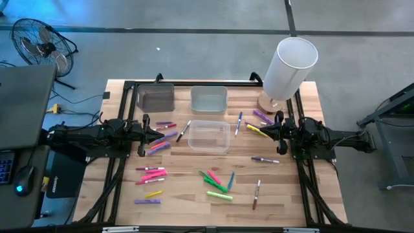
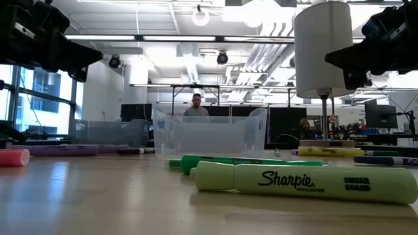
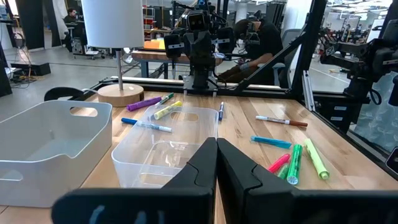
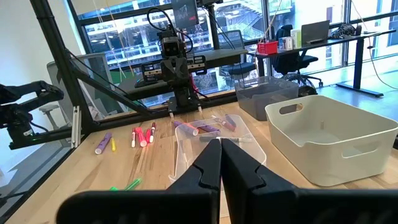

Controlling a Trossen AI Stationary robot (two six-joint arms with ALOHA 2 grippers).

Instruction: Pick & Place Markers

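Nearest the low camera lies a pale green Sharpie highlighter (image 2: pixel 307 184) on the wooden table (image 1: pixel 304 194), with a darker green marker (image 2: pixel 241 160) just behind it. In the high view these belong to a green cluster (image 1: pixel 217 184) at the table's near middle, with a blue marker (image 1: pixel 230 182) beside it and a brown-capped white-barrelled marker (image 1: pixel 257 193) to its right. Toward the near left lie a purple marker (image 1: pixel 147 202), a yellow one (image 1: pixel 153 193) and a group of pink and red markers (image 1: pixel 151 173).

Farther in, a clear bin (image 1: pixel 209 136) sits mid-table with nothing visible inside. The left gripper (image 1: pixel 143 134) hangs above the table on the bin's left, fingers (image 3: pixel 202 168) pressed together on nothing, above a scatter of purple and pink markers (image 1: pixel 160 137). A black-and-white marker (image 1: pixel 184 131) lies between that scatter and the bin. The right gripper (image 1: pixel 279 134) is on the bin's right, its fingers (image 4: pixel 210 163) likewise closed and empty. Near it are a yellow highlighter (image 1: pixel 257 131), purple markers (image 1: pixel 262 117), a blue pen (image 1: pixel 239 123) and another purple marker (image 1: pixel 265 159).

Beyond stand a grey bin (image 1: pixel 156 98) and a pale translucent bin (image 1: pixel 208 99), side by side. At the far right corner is a lamp with a white shade (image 1: pixel 288 66) on a round wooden base.
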